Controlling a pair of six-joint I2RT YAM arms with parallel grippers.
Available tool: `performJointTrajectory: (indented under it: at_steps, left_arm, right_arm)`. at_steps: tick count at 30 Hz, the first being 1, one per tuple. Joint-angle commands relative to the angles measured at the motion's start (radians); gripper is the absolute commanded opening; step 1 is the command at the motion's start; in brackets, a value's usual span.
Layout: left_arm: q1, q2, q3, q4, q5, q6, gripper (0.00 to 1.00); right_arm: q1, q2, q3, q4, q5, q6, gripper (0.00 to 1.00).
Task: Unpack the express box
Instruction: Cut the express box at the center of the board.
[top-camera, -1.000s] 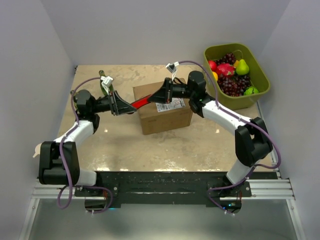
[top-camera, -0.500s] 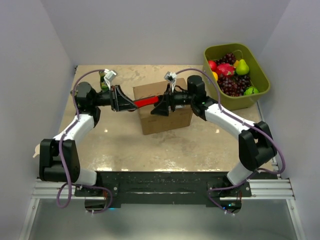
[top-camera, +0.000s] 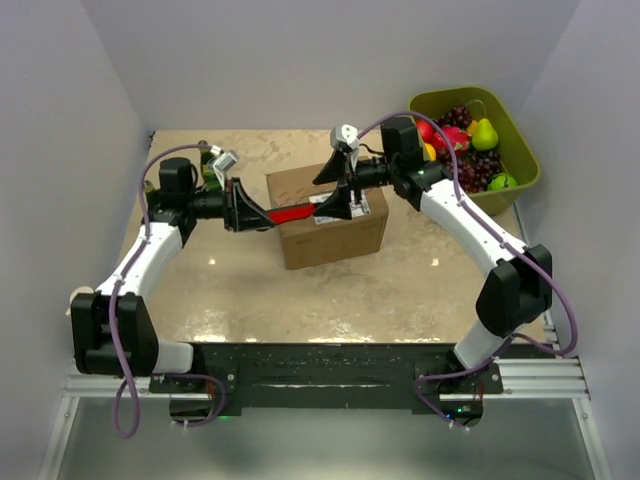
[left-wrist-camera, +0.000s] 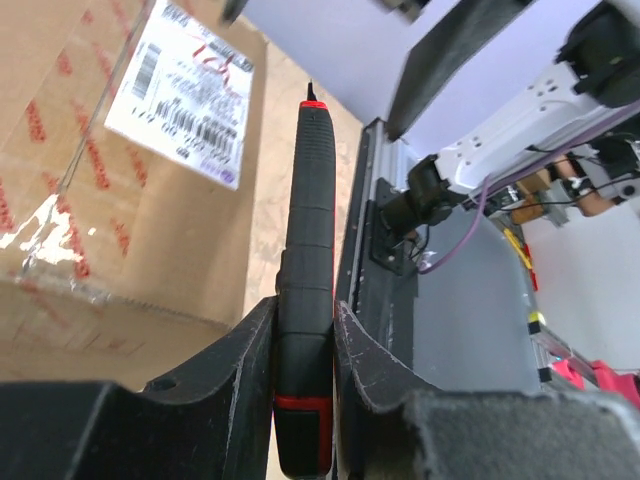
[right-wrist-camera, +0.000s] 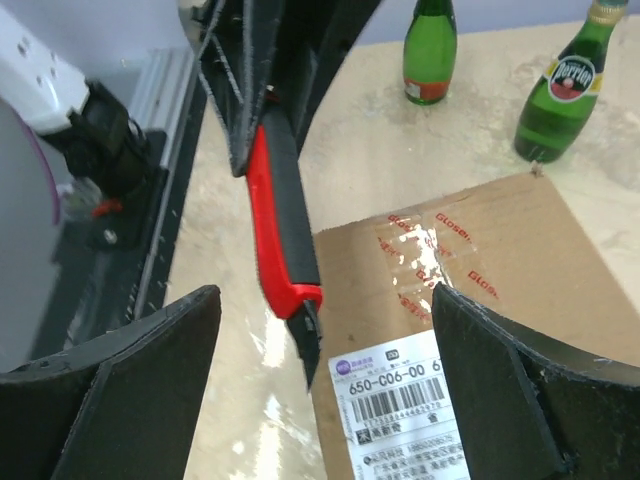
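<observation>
The express box (top-camera: 330, 238) is a brown carton taped shut, with a white label (top-camera: 337, 208) on top, standing mid-table. A red and black utility knife (top-camera: 295, 212) hangs over the box's left top edge, and my left gripper (top-camera: 248, 208) is shut on its handle. In the left wrist view the knife (left-wrist-camera: 308, 250) runs straight out between the fingers of the left gripper (left-wrist-camera: 305, 310), beside the box (left-wrist-camera: 120, 230). My right gripper (top-camera: 337, 188) stands open above the label. In the right wrist view the knife tip (right-wrist-camera: 315, 345) lies free inside the wide right gripper (right-wrist-camera: 325, 300), over the box (right-wrist-camera: 500, 270).
An olive-green tub (top-camera: 524, 152) of fruit sits at the back right. Two green bottles (right-wrist-camera: 430, 50) (right-wrist-camera: 560, 95) stand behind the box on the left; one bottle (top-camera: 210, 167) shows by my left arm. Walls close in on both sides.
My right gripper has opened and let go of the knife's tip end, shifting slightly sideways. The left gripper still holds the knife, which now lies level over the box.
</observation>
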Motion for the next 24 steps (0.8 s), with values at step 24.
performJointTrajectory:
  at_steps: [24]
  left_arm:
    - [-0.037, -0.17, 0.104, -0.549, -0.071, 0.585, 0.0]
  right_arm:
    - [0.195, 0.057, 0.019, 0.099, -0.069, 0.154, 0.75]
